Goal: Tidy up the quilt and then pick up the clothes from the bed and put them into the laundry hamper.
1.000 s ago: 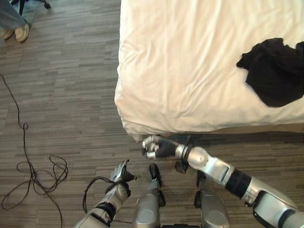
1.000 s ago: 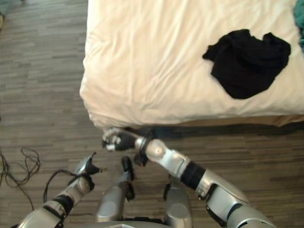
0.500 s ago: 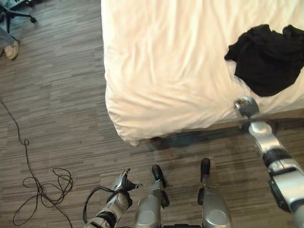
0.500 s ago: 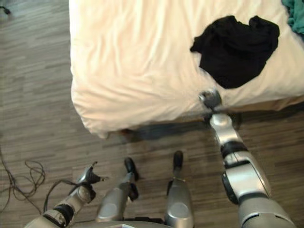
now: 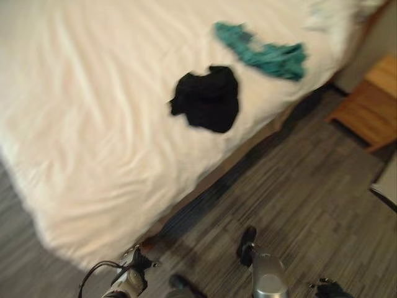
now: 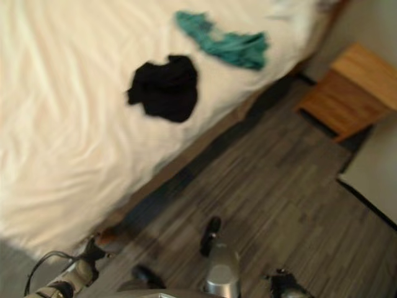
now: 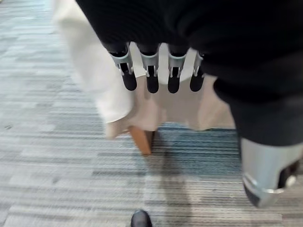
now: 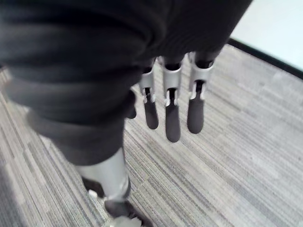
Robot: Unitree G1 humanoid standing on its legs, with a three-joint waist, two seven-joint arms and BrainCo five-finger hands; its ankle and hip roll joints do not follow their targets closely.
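- Quilt [image 5: 93,124]: cream, softly creased, draped over the bed's corner.
- Black garment [image 5: 208,99], crumpled, lies on it; teal garment [image 5: 267,54], a twisted strip, just beyond.
- Left hand [image 7: 151,71] and right hand [image 8: 173,109]: fingers straight, apart, empty, above striped grey floor [image 5: 322,198].
- Wooden nightstand [image 6: 353,90] beside the bed.

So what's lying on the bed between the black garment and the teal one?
Nothing: in the left eye view only a bare strip of white quilt separates the black garment from the teal garment; they lie apart.
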